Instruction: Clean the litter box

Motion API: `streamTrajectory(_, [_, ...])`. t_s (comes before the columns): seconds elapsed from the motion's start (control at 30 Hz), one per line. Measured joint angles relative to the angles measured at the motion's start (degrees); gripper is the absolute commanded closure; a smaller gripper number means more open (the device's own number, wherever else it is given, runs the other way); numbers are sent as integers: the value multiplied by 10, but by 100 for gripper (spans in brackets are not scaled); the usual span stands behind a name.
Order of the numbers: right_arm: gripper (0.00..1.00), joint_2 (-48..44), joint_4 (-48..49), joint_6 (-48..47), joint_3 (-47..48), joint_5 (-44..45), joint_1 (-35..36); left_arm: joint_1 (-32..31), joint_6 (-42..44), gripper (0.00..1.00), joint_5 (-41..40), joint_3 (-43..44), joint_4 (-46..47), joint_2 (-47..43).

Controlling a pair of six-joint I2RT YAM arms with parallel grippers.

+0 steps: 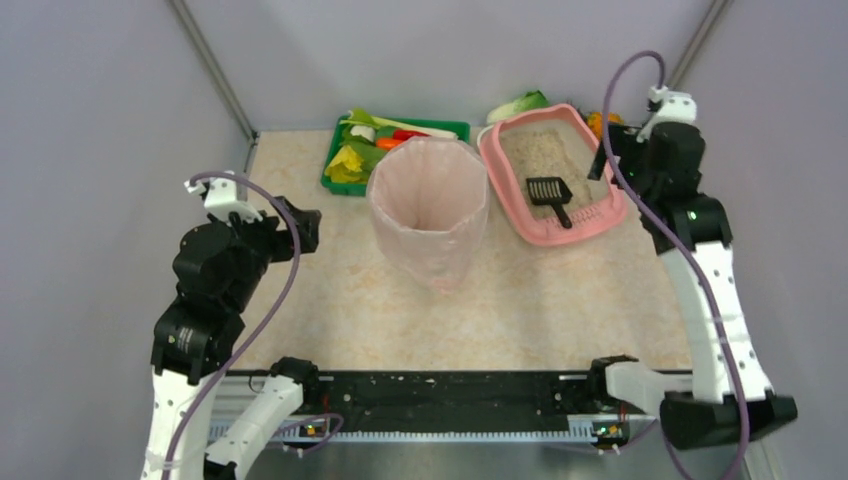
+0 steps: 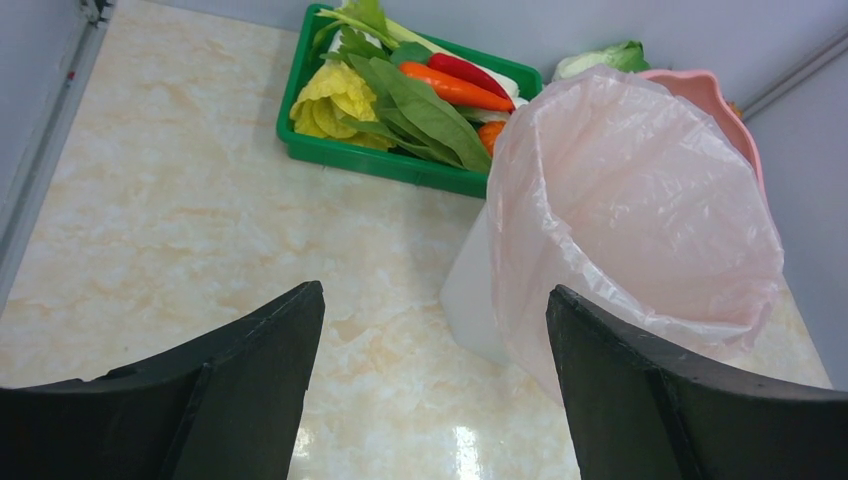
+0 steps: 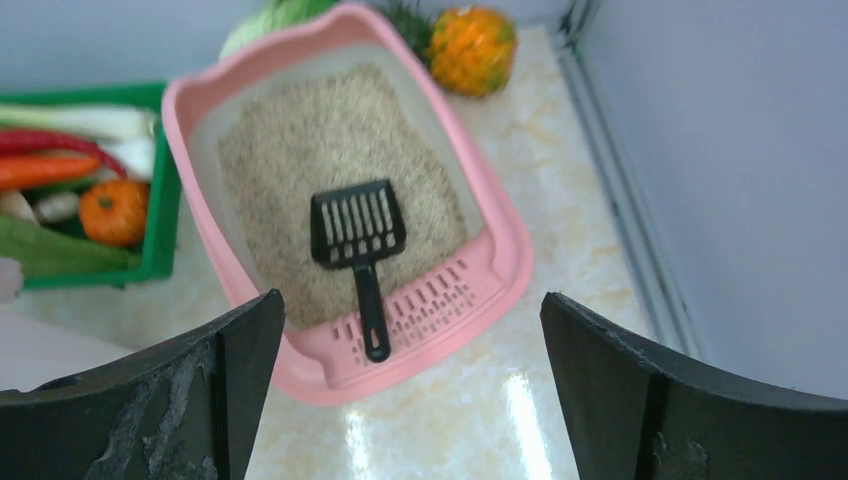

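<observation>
A: Where does the pink plastic rectangular litter box point(image 3: 455, 295) sit?

B: At the counter's point(image 1: 350, 310) far right, just beside the tall translucent pink bag-lined bin point(image 1: 440, 260). It holds beige grainy litter. A black slotted plastic scoop point(image 3: 360, 240) lies in it, head on the litter and handle across the grate.

A: How would it handle?

B: Likely a stiff tray, weighty with loose grains that spill if tipped. The scoop looks light and rigid, and its thin handle is the place to grip.

A: And the arms?

B: The right pincer point(image 3: 410, 300) hovers above the grate end, jaws spread wide, holding nothing. The left pincer point(image 2: 435, 290) is also wide and empty, facing the bin, with the green rectangular vegetable tray point(image 1: 340, 185) beyond.
</observation>
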Motion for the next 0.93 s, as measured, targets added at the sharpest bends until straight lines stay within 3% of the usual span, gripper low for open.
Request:
streamTrajectory(0.17, [1, -175, 53, -1, -81, 67, 0, 0, 2, 13, -45, -1, -6, -26])
streamTrajectory(0.43, [1, -333, 88, -27, -173, 134, 0, 0, 8, 12, -144, -26, -1, -105])
streamTrajectory(0.67, [1, -411, 106, -35, -197, 155, 0, 0, 12, 12, -197, -59, 9, -162])
streamTrajectory(0.93, [1, -441, 112, -34, -215, 172, 0, 0, 31, 12, -219, -62, 16, -177])
